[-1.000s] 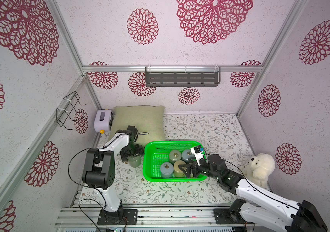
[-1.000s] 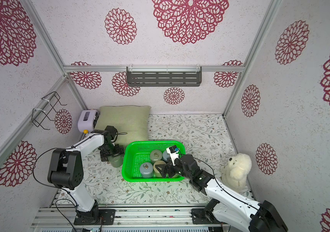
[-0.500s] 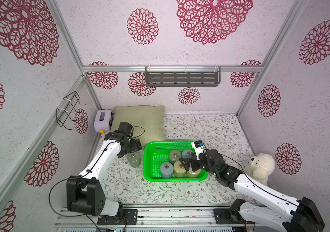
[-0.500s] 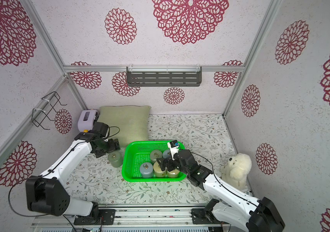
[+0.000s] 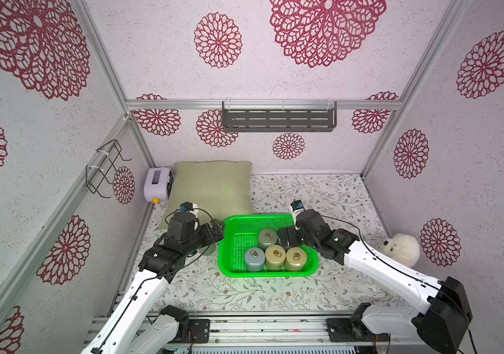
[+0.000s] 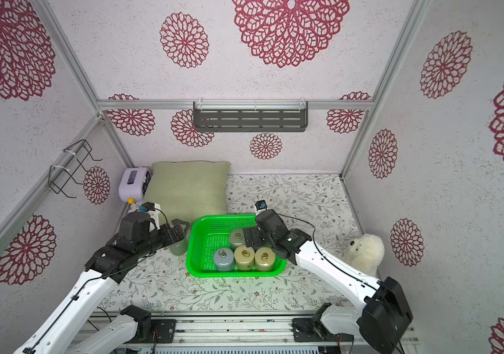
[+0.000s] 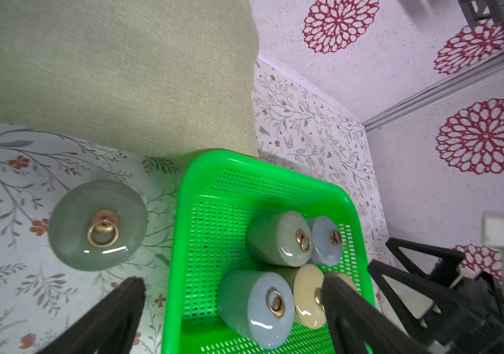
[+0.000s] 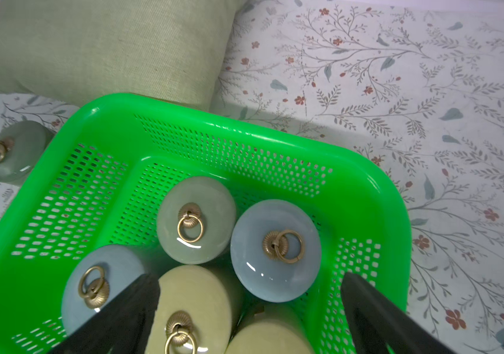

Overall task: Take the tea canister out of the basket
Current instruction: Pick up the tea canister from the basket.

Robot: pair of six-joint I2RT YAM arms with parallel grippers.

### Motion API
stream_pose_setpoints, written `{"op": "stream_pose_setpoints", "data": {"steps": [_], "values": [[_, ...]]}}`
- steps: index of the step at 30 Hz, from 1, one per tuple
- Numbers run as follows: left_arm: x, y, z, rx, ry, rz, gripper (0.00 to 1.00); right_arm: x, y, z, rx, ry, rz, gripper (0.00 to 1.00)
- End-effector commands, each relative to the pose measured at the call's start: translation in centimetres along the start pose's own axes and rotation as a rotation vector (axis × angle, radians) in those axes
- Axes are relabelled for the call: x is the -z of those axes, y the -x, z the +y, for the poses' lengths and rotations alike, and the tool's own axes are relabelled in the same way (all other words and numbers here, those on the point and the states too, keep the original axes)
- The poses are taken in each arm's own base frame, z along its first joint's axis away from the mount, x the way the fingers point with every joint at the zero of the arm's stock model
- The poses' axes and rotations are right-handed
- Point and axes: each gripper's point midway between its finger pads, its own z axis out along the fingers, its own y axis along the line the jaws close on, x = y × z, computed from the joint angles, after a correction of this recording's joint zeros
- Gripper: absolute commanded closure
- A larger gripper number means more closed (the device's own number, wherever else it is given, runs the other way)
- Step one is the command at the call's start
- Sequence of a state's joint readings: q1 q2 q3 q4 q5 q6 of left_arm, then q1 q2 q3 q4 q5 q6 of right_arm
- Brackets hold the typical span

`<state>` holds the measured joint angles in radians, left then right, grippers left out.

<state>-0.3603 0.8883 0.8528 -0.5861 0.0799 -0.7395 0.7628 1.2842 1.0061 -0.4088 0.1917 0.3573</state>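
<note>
Occlusion: rear blue canister beneath spread right fingers, both top views | left fingers spread

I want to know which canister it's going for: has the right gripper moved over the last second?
Yes. The right gripper, open, has moved from the front row of the basket toward its back wall, over the blue canister.

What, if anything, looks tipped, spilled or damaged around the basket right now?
Nothing stands out. The five canisters stand upright in the basket, lids on, bunched toward its right end. A sixth, green canister stands upright on the table just outside the basket's left side. No spill or damage shows.
</note>
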Motion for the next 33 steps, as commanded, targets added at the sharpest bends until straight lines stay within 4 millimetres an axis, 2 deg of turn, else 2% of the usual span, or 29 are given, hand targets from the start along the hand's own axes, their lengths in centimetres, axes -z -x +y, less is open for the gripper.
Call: {"op": "stream_pose_setpoints", "data": {"steps": [1, 5, 9, 12, 16, 18, 23, 33], "values": [[-1.0, -0.9, -1.5, 0.027, -0.085, -0.005, 0.03, -0.3, -1.4, -1.5, 0.035, -0.077, 0.113, 0.01], [-2.1, -2.9, -2.4, -0.042, -0.09, 0.018, 0.03, -1.5, -2.0, -1.9, 0.037, -0.094, 0.202, 0.01], [-3.4, -4.4, -1.8, -0.158, 0.059, 0.05, 0.03, -2.9, -2.7, -1.8, 0.03, -0.079, 0.297, 0.07], [-4.4, -4.6, -0.5, -0.134, 0.162, 0.045, 0.03, -3.7, -3.1, -2.4, 0.028, -0.106, 0.342, 0.09], [-5.3, -5.2, -0.4, -0.14, 0.144, 0.042, 0.03, -4.6, -3.7, -2.7, 0.025, -0.099, 0.399, 0.08], [-5.2, -5.2, -0.9, -0.174, 0.119, 0.038, 0.03, -5.1, -4.0, -2.5, 0.032, -0.091, 0.419, 0.01], [-4.3, -5.6, -2.5, -0.207, -0.002, 0.001, 0.03, -6.5, -4.6, -2.4, 0.036, -0.087, 0.452, 0.01], [-3.9, -6.2, -2.7, -0.23, -0.044, 0.011, 0.03, -9.2, -5.4, -3.0, 0.078, -0.134, 0.497, 0.01]]}}
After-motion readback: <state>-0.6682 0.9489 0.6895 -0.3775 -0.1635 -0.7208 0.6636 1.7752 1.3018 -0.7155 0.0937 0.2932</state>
